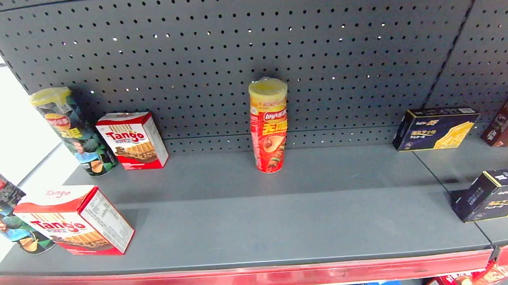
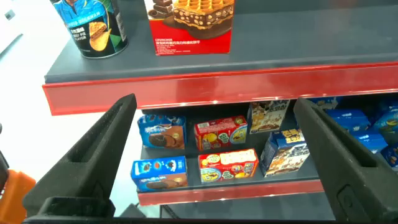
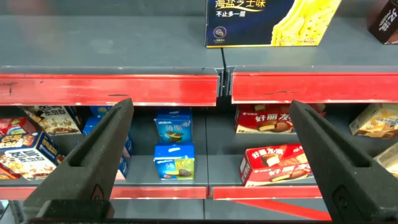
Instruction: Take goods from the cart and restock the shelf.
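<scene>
Our left gripper (image 2: pixel 214 106) and right gripper (image 3: pixel 211 104) gape empty. Goods like the chip can (image 1: pixel 269 124) look light and thin-walled; we'd clasp them mid-body, gently.

Dark grey perforated back panel (image 1: pixel 231 43)

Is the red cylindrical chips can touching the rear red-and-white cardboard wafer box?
Apart. Head view shows bare grey shelf between chips can and wafer box.
</scene>
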{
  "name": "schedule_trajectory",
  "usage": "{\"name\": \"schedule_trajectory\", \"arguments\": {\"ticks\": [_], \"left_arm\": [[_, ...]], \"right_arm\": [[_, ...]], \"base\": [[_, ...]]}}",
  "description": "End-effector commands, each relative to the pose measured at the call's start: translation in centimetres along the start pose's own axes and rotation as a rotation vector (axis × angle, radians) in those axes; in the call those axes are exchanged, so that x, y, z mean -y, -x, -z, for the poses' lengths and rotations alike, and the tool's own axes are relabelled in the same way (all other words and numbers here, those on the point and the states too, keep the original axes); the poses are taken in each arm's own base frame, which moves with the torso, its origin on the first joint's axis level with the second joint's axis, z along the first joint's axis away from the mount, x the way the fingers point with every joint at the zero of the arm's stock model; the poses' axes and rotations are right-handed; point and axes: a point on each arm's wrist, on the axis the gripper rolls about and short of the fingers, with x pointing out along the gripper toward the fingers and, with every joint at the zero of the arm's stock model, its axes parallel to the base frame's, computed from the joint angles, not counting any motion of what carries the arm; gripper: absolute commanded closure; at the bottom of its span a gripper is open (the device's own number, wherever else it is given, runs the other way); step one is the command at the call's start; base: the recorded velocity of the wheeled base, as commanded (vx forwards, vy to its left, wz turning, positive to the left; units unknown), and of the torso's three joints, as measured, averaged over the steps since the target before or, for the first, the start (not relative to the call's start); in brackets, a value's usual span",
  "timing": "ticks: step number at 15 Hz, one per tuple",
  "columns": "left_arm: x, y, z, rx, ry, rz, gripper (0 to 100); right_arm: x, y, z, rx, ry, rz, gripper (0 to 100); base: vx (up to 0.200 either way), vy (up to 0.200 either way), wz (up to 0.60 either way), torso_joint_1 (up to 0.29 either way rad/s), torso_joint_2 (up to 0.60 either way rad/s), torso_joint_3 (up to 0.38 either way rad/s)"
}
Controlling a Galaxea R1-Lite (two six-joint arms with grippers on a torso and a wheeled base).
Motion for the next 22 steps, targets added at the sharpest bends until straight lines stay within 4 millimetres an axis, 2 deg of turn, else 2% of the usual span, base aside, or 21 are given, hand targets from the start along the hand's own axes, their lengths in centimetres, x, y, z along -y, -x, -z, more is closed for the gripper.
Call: {"name": "schedule_trajectory", "arguments": {"ticks": [1, 2, 12, 22], "left_arm": [[0.0, 0.0, 0.0, 0.0, 0.0, 0.0, 0], [0.0, 0.0, 0.0, 0.0, 0.0, 0.0, 0], [0.0, 0.0, -0.01, 0.002, 0.0, 0.001, 0], [0.01, 0.0, 0.0, 0.001, -0.001, 0.012, 0]], "right_arm": [[0.0, 0.0, 0.0, 0.0, 0.0, 0.0, 0], [0.0, 0.0, 0.0, 0.0, 0.0, 0.0, 0], [0.0, 0.0, 0.0, 0.0, 0.0, 0.001, 0], [0.0, 0.0, 0.0, 0.0, -0.001, 0.001, 0]], "base": [[0.0, 0.0, 0.0, 0.0, 0.0, 0.0], [0.0, 0.0, 0.0, 0.0, 0.0, 0.0], [0.0, 0.0, 0.6, 0.004, 0.0, 0.004], [0.0, 0.0, 0.0, 0.0, 0.0, 0.0]]}}
